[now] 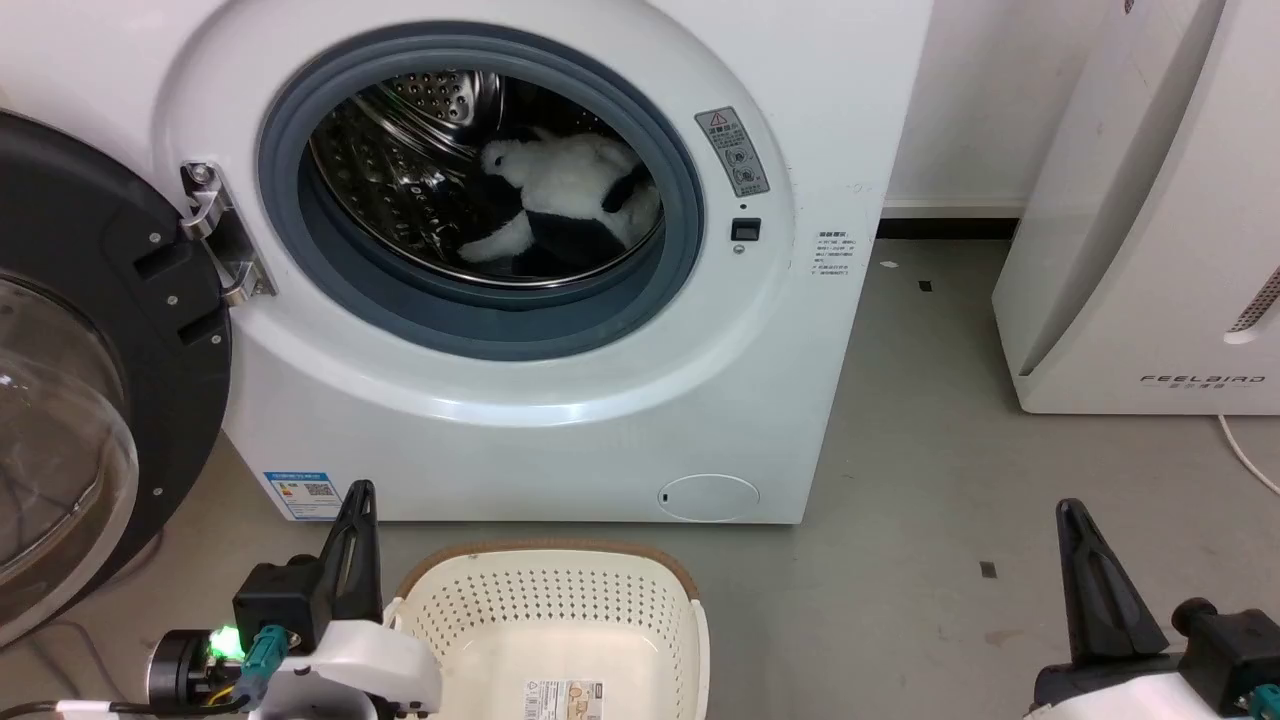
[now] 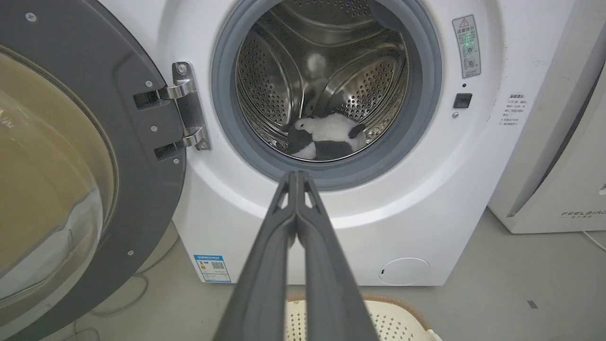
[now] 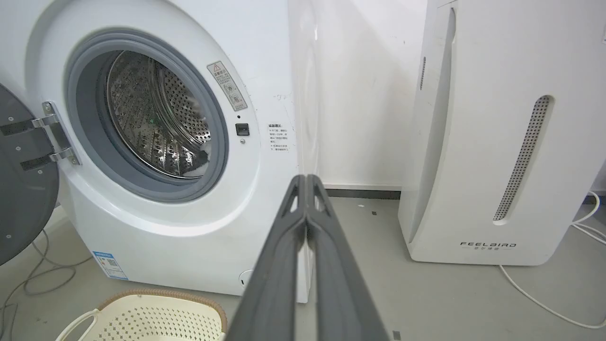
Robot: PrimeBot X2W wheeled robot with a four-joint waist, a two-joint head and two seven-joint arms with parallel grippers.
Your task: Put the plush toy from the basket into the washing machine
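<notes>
Facing you is the washing machine [image 1: 560, 440], standing on the grey floor [image 1: 920, 480]. Its door [image 1: 90, 330] is swung wide to the left on a metal hinge [image 1: 215, 230], so the round opening is clear from the front. A tall white appliance [image 1: 1150, 250] stands to the machine's right, apart from it, with a white cord [image 1: 1245, 455] trailing on the floor beside it.

The basket [image 1: 550, 600] sits on the floor just in front of the machine, between your two tools. The part you can see carries just a paper label [image 1: 563, 697] on its bottom. The plush toy [image 1: 570, 200] lies inside the steel drum [image 1: 400, 170], low and toward the right, its white body and black limbs resting against the perforated wall.

Your left tool [image 1: 360, 492] is just beside the basket's left side, fingers pressed together and holding nothing. Your right tool [image 1: 1070, 506] is over bare floor, well to the right of the basket, with its fingers also pressed together and empty.
</notes>
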